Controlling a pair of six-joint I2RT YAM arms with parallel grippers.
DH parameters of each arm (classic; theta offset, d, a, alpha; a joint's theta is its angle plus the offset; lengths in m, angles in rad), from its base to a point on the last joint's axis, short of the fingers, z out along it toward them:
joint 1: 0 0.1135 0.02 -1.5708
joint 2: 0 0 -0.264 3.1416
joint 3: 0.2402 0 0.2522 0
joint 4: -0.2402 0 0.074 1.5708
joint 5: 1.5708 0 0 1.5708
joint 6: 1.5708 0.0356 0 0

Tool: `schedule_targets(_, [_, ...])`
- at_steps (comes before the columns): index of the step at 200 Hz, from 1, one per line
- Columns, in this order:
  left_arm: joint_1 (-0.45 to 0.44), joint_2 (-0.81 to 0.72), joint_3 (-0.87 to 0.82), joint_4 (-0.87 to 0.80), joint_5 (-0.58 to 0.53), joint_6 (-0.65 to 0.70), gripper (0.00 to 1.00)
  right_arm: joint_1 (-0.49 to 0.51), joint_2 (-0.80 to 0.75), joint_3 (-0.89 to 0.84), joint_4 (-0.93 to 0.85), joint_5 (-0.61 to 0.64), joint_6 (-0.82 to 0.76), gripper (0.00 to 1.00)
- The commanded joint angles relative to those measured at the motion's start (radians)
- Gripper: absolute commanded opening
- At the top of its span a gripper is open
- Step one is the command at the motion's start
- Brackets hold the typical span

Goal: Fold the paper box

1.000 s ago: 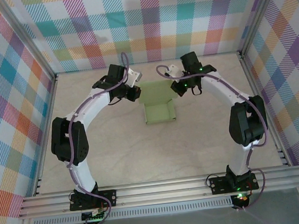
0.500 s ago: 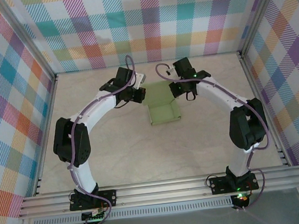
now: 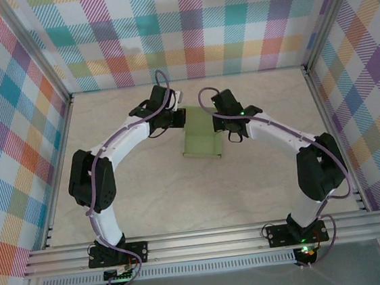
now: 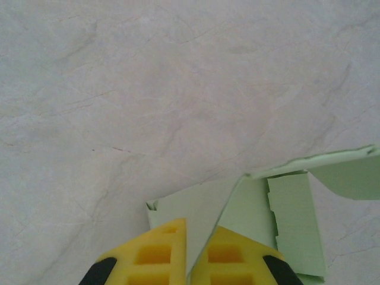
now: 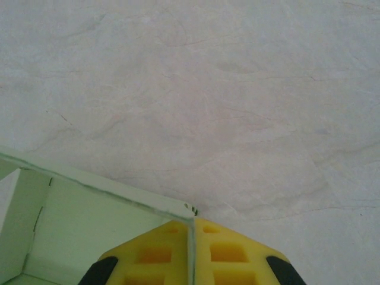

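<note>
The paper box (image 3: 200, 140) is a pale green card piece, partly folded, held up above mid-table between the two arms. My left gripper (image 3: 181, 117) is at its far left corner. In the left wrist view its yellow fingers (image 4: 155, 254) are shut on a thin panel of the paper box (image 4: 199, 205), with the left gripper (image 4: 196, 252) low in the frame. My right gripper (image 3: 227, 129) is at the box's right side. The right wrist view shows that gripper (image 5: 193, 240) shut on the upright wall edge of the paper box (image 5: 89, 222).
A pale marbled tabletop (image 3: 182, 198) lies around the box. Checked cloth walls (image 3: 191, 26) and aluminium frame posts (image 3: 322, 101) enclose the table. A rail (image 3: 207, 239) runs along the near edge by the arm bases.
The right gripper has moved left and nearer with the box's right wall. The left gripper has shifted slightly right. The box now is slightly skewed.
</note>
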Motion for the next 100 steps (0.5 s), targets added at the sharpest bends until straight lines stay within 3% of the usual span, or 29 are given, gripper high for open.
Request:
schedule_targets(1, [-0.015, -0.021, -0.037, 0.043, -0.005, -0.027, 0.00, -0.004, -0.033, -0.011, 0.056, -0.005, -0.039, 0.01])
schedule_targets(18, [-0.015, -0.032, -0.055, 0.042, -0.025, -0.019, 0.00, -0.010, -0.040, 0.001, 0.040, -0.006, -0.099, 0.16])
schedule_targets(32, [-0.015, -0.038, -0.068, 0.044, -0.040, -0.010, 0.00, -0.010, -0.066, -0.012, 0.052, -0.003, -0.119, 0.38])
schedule_targets(47, [-0.016, -0.039, -0.075, 0.044, -0.049, 0.004, 0.00, -0.011, -0.115, -0.059, 0.097, -0.032, -0.128, 0.54])
schedule_targets(76, [-0.016, -0.042, -0.073, 0.038, -0.051, 0.025, 0.00, -0.011, -0.233, -0.195, 0.178, -0.062, -0.099, 0.66])
schedule_targets(100, [-0.016, -0.053, -0.078, 0.041, -0.007, 0.073, 0.00, -0.042, -0.318, -0.316, 0.211, -0.147, -0.136, 0.67])
